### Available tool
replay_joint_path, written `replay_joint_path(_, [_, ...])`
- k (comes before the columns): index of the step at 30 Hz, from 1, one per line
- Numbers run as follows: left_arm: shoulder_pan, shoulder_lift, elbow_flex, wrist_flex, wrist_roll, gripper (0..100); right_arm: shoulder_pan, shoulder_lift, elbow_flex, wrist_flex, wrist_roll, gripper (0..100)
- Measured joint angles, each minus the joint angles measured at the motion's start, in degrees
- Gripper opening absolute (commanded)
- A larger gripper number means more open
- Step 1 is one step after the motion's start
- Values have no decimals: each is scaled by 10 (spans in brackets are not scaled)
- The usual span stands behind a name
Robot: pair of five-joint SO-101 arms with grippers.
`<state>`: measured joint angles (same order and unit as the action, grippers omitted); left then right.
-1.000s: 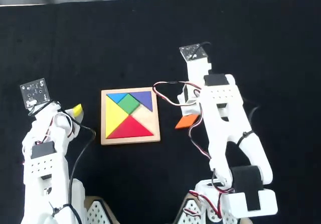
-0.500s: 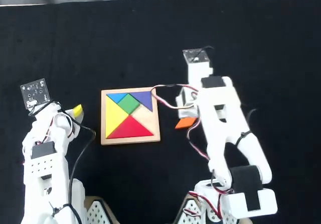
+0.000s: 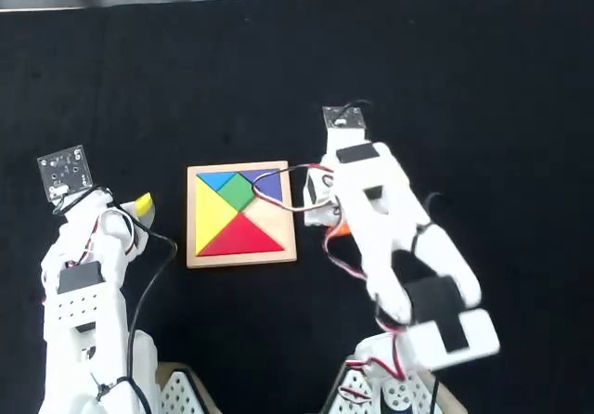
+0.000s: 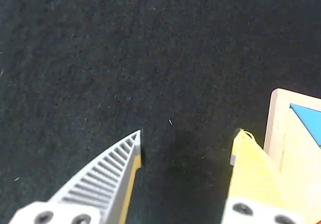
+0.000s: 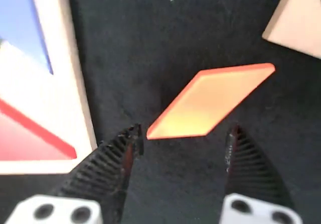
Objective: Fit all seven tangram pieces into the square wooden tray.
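Observation:
The square wooden tray (image 3: 193, 247) lies mid-table holding blue, green, purple, yellow (image 3: 212, 217) and red (image 3: 241, 237) pieces; bare wood shows on its right side. An orange parallelogram (image 5: 210, 101) lies flat on the black cloth just right of the tray rim (image 5: 75, 83). My right gripper (image 5: 183, 136) is open just short of it, one finger to either side and not touching it. In the high view the right arm (image 3: 371, 200) covers most of the orange piece (image 3: 342, 230). A pale wooden piece (image 5: 296, 23) lies beyond it. My left gripper (image 4: 189, 141) is open over bare cloth beside the tray corner (image 4: 276, 118).
The left arm (image 3: 88, 247) stands left of the tray, its yellow fingertip (image 3: 142, 204) pointing toward it. Red and white cables (image 3: 297, 187) loop from the right arm over the tray's right edge. Black cloth covers the table.
The right arm has swung left toward the tray, now covering most of the orange piece in the high view. The left arm and the tray have not moved.

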<state>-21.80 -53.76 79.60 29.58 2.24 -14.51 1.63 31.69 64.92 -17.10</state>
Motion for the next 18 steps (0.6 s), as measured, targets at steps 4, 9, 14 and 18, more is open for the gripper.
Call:
replay_joint_path(4, [0, 0, 0, 0, 0, 288, 0, 44, -33, -1, -6, 273])
replay_joint_path(9, [0, 0, 0, 0, 0, 288, 0, 36, -42, 8, -7, 273])
replay_joint_path(14, [0, 0, 0, 0, 0, 288, 0, 19, -42, 7, -7, 273])
replay_joint_path(18, [0, 0, 0, 0, 0, 288, 0, 19, -42, -15, -7, 273])
